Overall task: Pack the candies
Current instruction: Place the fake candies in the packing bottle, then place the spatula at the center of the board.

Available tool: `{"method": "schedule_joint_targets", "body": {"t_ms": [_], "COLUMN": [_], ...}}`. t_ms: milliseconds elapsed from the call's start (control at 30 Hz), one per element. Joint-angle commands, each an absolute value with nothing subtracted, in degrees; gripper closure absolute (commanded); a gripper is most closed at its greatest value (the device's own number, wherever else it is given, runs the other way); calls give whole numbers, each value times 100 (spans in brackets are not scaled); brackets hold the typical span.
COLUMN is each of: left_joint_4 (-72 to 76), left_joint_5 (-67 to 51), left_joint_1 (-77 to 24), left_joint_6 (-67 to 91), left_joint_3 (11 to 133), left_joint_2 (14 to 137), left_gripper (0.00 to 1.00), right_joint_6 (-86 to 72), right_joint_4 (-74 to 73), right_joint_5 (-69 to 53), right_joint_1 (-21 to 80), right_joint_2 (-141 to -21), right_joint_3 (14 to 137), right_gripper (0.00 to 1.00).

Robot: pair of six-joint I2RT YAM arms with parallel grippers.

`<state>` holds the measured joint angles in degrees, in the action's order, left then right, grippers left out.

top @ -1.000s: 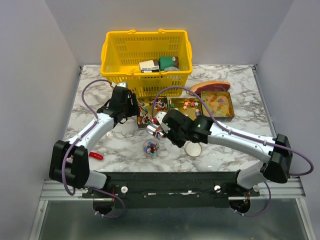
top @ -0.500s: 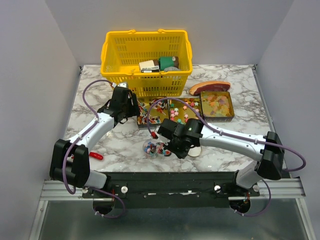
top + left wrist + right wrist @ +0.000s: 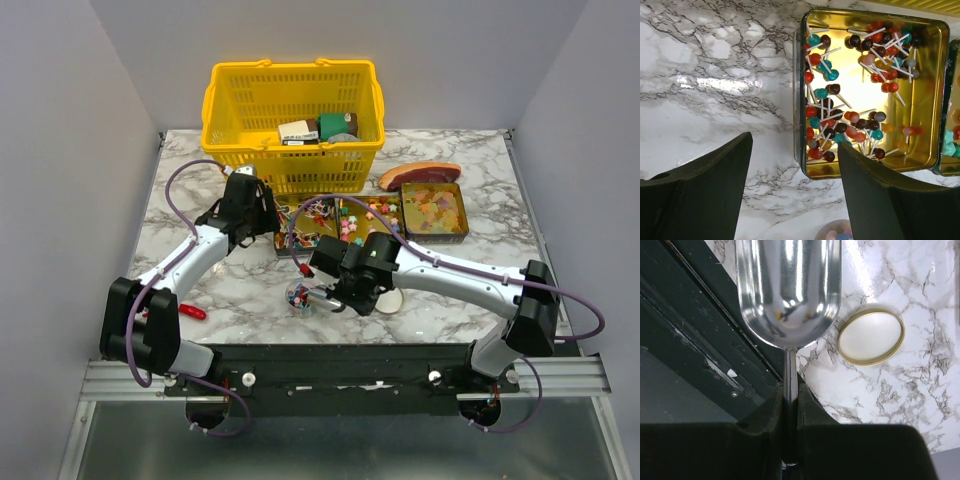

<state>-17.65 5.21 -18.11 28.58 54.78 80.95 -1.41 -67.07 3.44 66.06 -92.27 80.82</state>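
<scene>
Sorted by kind into three gold tins in a row. Ball-headed candies in red, teal and brown, on white sticks, heaped toward nine o'clock. Pink-green chunks at three o'clock of those. Orange-yellow gummies beyond. Seemingly a few more in a clear jar at six o'clock.

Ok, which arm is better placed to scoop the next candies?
Right: the right tool grips the scoop, bowl empty, ready to refill. The left tool hangs open, holding nothing, beside the lollipop tin.
</scene>
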Motion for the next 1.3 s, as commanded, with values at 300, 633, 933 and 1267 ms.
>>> {"method": "schedule_joint_targets", "body": {"t_ms": [300, 633, 933, 1267], "left_joint_4": [-1679, -1495, -1336, -1722], "left_joint_5": [369, 677, 817, 581], "left_joint_1": [-1784, -1784, -1784, -1784], "left_joint_6": [2900, 2927, 3032, 3058], "left_joint_3": [5546, 5248, 4984, 5115], "left_joint_2": [8183, 7779, 7436, 7207], "left_gripper": [20, 13, 7, 1], "right_joint_6": [-667, -3310, -4368, -4693], "right_joint_4": [-7163, -6513, -5512, -4483], "right_joint_5": [1185, 1994, 2127, 2004], "right_joint_1": [6662, 5522, 3974, 3349], "right_joint_2": [-8825, -7305, -6495, -6934], "right_joint_3": [8192, 6523, 4651, 3859], "right_gripper": [99, 99, 99, 99]}}
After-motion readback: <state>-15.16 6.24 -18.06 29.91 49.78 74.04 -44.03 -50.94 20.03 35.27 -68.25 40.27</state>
